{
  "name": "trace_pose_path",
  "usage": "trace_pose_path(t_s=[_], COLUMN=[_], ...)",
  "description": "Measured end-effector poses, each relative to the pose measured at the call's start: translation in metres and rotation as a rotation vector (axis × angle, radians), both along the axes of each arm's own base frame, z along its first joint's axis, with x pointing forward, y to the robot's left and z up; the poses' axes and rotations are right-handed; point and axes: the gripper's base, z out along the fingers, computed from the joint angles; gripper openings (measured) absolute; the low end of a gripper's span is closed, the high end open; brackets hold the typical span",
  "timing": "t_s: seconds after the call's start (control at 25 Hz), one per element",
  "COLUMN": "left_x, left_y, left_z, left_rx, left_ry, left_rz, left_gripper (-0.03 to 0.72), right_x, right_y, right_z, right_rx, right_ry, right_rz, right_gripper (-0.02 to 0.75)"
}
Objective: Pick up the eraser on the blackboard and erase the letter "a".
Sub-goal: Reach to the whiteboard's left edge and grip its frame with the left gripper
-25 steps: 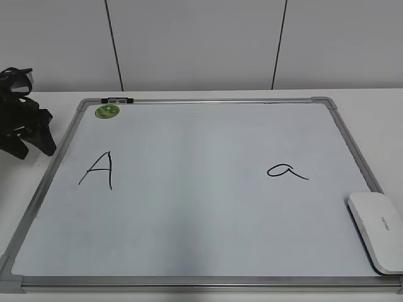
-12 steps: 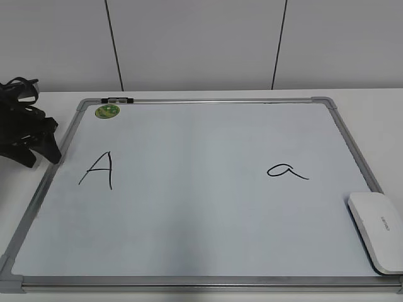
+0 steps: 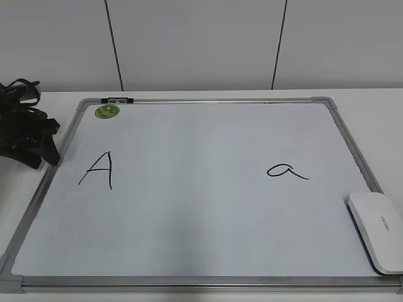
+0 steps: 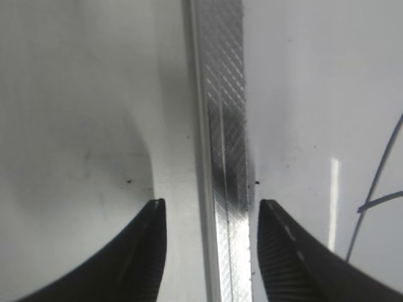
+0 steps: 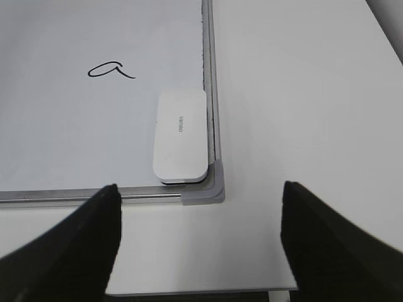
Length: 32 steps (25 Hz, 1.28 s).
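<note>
Ahead of the right gripper point(image 5: 198, 242), jaws apart, the eraser point(image 5: 181, 136) lies in the blackboard point(image 5: 209, 94) corner near the letter "a" point(image 5: 110, 70); left gripper point(image 4: 211, 251) likewise apart.

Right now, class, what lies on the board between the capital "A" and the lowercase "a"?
Nothing: in the exterior view the stretch of blackboard between the capital "A" and the letter "a" is bare white surface, with no marks or objects.
</note>
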Motion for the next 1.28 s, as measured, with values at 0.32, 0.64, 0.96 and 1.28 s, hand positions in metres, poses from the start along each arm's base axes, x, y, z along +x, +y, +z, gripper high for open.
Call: trace_pose_path(t_s=[0.32, 0.64, 0.96, 1.28], left_x=[0.0002, 0.0003, 0.0004, 0.0005], left_y=[-0.0001, -0.0002, -0.0006, -0.0008], left_z=[-0.0003, -0.0003, -0.0002, -0.0042], left_rx=[-0.002, -0.003, -0.007, -0.011], left_ry=[-0.001, -0.001, -0.002, 0.008], left_rz=[0.002, 0.003, 0.005, 0.007], left_gripper=[0.314, 0.288, 0.284, 0.283], right_x=[0.0, 0.0, 0.0, 0.0], right_y=[0.0, 0.0, 0.0, 0.0], right_z=[0.0, 0.0, 0.0, 0.0], right_rx=[0.0, 0.0, 0.0, 0.0], right_ry=[0.0, 0.0, 0.0, 0.0], right_rz=[0.0, 0.0, 0.0, 0.0], right_gripper=[0.587, 0.587, 0.586, 0.587])
